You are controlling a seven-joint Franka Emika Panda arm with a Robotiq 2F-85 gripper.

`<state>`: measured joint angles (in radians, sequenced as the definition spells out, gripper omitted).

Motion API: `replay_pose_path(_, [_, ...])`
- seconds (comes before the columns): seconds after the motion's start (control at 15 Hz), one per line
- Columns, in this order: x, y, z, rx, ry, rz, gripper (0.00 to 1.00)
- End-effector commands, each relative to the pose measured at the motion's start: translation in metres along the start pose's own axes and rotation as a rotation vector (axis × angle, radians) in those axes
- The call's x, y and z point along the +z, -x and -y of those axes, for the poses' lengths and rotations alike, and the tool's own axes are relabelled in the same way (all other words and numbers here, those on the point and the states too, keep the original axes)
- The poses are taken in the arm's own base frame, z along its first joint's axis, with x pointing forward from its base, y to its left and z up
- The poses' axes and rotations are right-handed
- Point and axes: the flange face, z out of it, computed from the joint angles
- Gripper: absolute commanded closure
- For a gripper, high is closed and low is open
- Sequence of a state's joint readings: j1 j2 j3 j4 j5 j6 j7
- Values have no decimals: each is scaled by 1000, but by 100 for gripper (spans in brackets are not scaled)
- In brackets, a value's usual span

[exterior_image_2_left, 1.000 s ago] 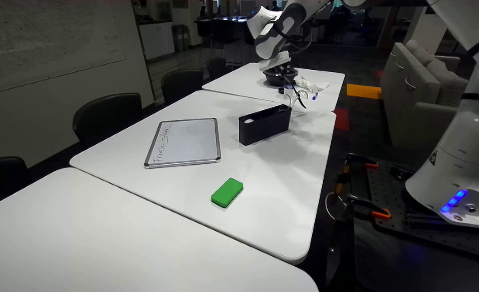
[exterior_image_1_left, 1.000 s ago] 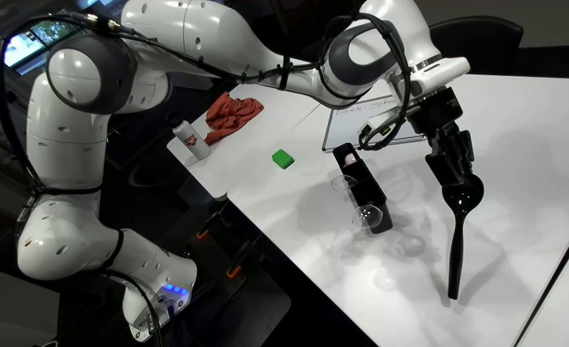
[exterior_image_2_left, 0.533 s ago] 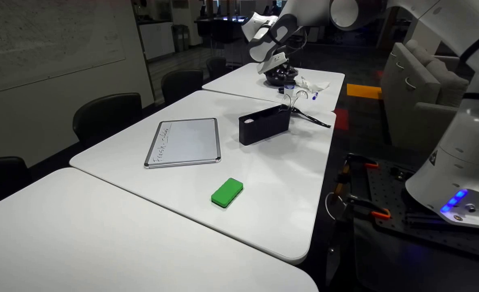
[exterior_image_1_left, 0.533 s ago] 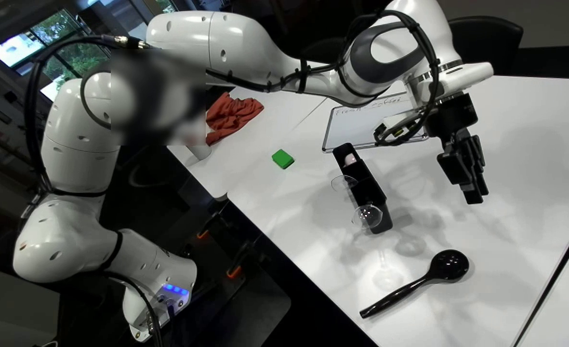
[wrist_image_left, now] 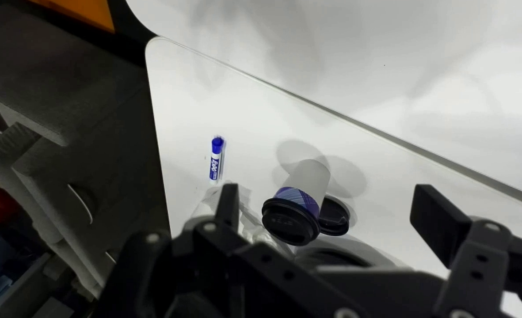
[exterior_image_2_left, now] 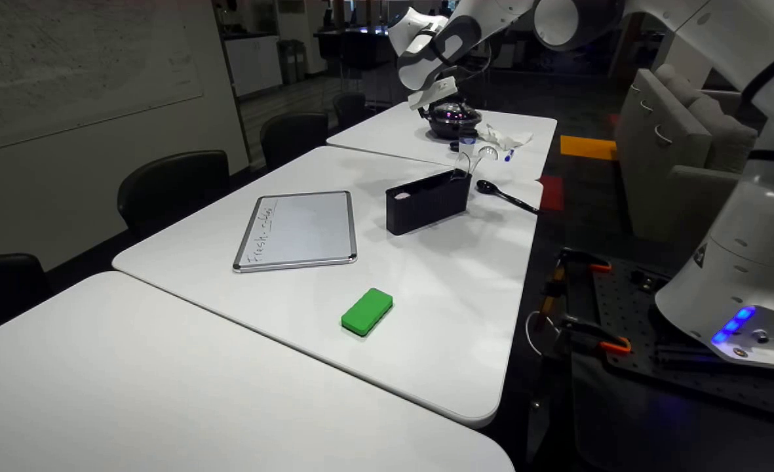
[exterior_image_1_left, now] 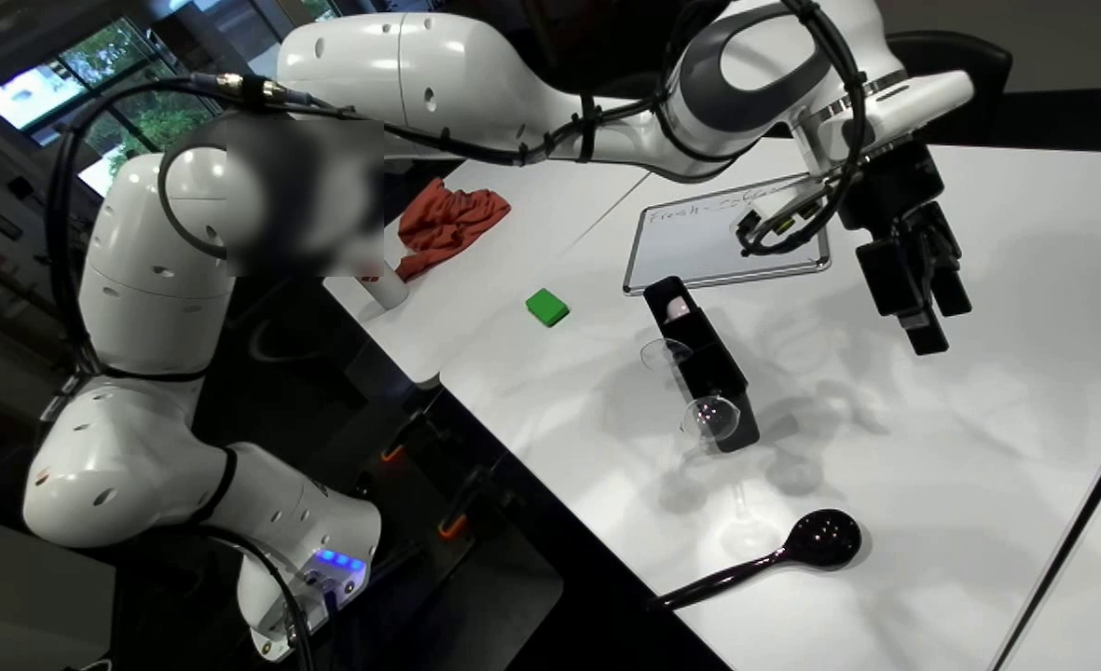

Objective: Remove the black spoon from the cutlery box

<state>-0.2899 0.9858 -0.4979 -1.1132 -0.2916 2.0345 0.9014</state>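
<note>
The black spoon (exterior_image_1_left: 822, 539) lies flat on the white table in both exterior views, outside the box. Its handle end pokes past the table's near edge. The cutlery box (exterior_image_2_left: 429, 204), long, narrow and black, stands upright, with two clear rounded utensil heads (exterior_image_1_left: 710, 418) sticking out of it. Above the table, beyond the spoon's bowl, my gripper (exterior_image_1_left: 940, 321) hangs apart from both. In the wrist view the gripper (wrist_image_left: 327, 201) has its fingers spread wide with nothing held between them; the spoon and box are out of that view.
A framed whiteboard (exterior_image_1_left: 727, 242) and a green block (exterior_image_1_left: 547, 308) lie around the box. An orange cloth (exterior_image_1_left: 447, 224) and a white bottle (exterior_image_1_left: 387, 289) are farther off. Across the table seam are a paper cup (wrist_image_left: 311, 176), a blue marker (wrist_image_left: 215, 159) and a dark pot (exterior_image_2_left: 455, 121).
The gripper has opened and let go of the spoon, which dropped from hanging upright to the table and slid toward its edge. The gripper has stayed at about the same height. The box stayed put.
</note>
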Motion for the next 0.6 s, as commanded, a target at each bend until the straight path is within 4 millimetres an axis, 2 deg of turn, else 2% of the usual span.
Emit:
replay_pose_path(0.0, [-45, -1, -28, 41, -143, 51, 0])
replay_pose_path(0.2, [-75, -7, -58, 113, -253, 87, 0])
replay_pose_path(0.53, [-121, -11, -121, 214, -398, 122, 0])
